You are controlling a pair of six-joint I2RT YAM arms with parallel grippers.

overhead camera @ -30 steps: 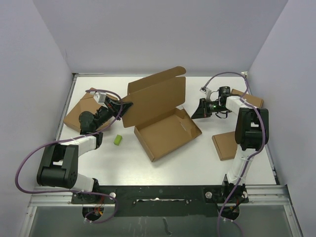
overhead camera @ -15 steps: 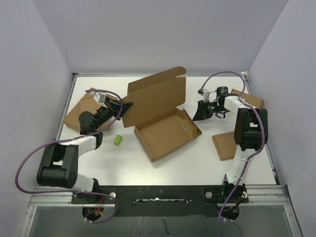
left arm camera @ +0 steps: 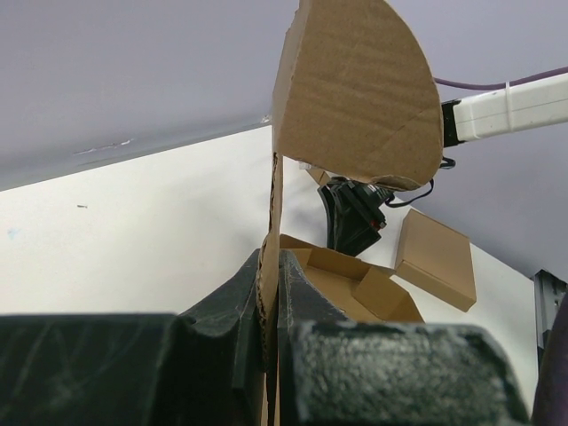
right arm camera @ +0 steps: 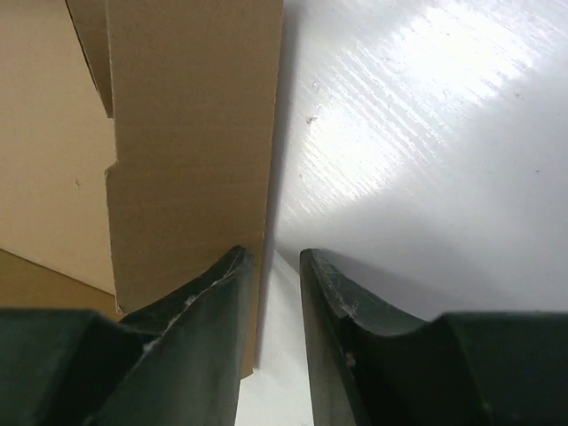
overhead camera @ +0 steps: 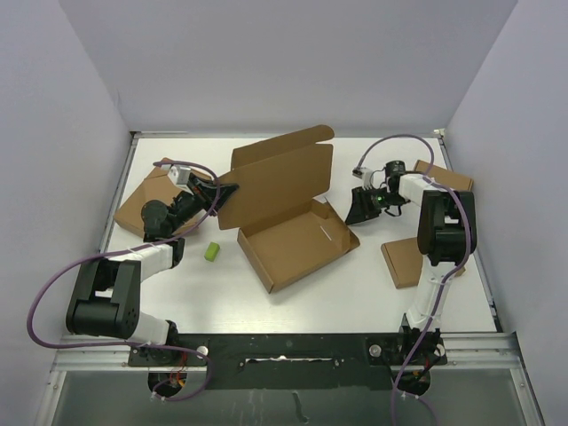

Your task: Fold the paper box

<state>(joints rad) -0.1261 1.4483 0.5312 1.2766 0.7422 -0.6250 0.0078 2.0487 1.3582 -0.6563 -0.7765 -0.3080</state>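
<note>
Here's the paper box (overhead camera: 297, 240), right in the middle of the white counter (overhead camera: 355, 293), its shallow tray flat on the surface and its big lid (overhead camera: 275, 182) standing up, leaning off toward the back. The left pincer (overhead camera: 222, 191) is clamped on the lid's left edge. From the left wrist view you can see the cardboard squeezed tight between the two dark fingers (left arm camera: 244, 293), with a rounded flap rising above them. Over on the right, the right pincer (overhead camera: 359, 206) sits low at the tray's right side, just beside its wall. The right wrist view shows its jaws parted, with a clear gap, the cardboard edge against the left finger and not squeezed. A small green block (overhead camera: 211, 252) lies near the tray's left corner, and flat brown boxes (overhead camera: 406, 262) lie out at both sides.
</note>
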